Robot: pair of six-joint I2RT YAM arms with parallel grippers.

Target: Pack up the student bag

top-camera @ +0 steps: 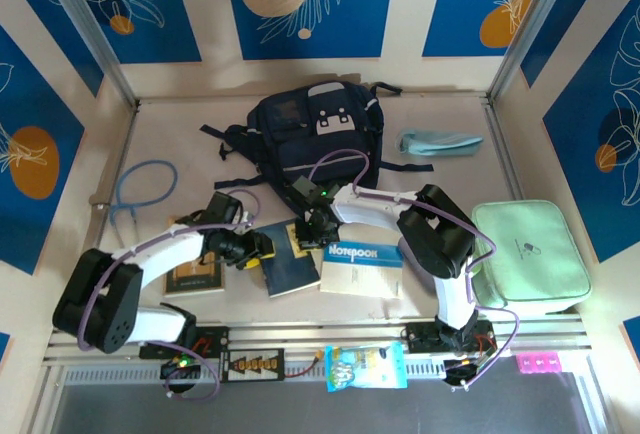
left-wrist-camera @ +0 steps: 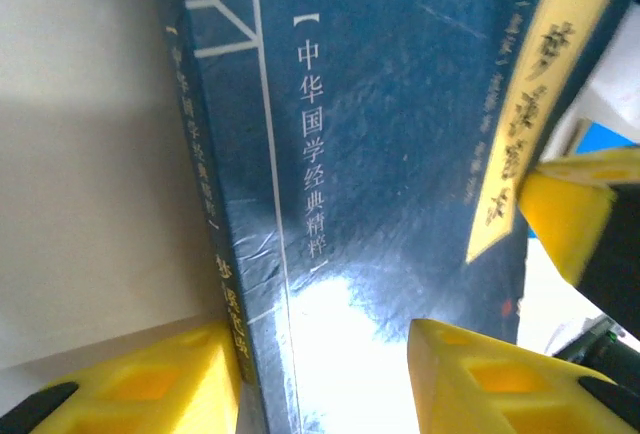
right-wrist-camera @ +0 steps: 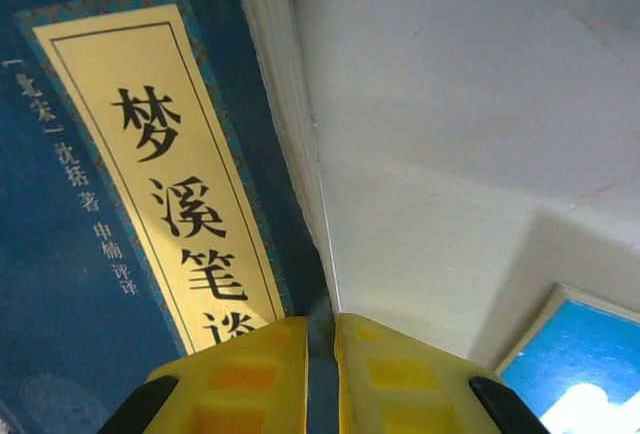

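Right pincer (right-wrist-camera: 322,332) clamping blue book (right-wrist-camera: 70,284), student bag (top-camera: 300,139) just beyond

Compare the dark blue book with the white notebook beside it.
Cover: the dark blue book carries a gold title strip with Chinese characters; the notebook is white, printed NOTEBOOK.
Grip: the left hand straddles the book's spine and the right hand pinches its cover edge; no hand touches the notebook.
Shape: the notebook looks wider than the book.
Both are flat, rectangular and side by side before the student bag.

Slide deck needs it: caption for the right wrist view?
Right gripper pinching the edge of a dark blue book with a gold title strip.
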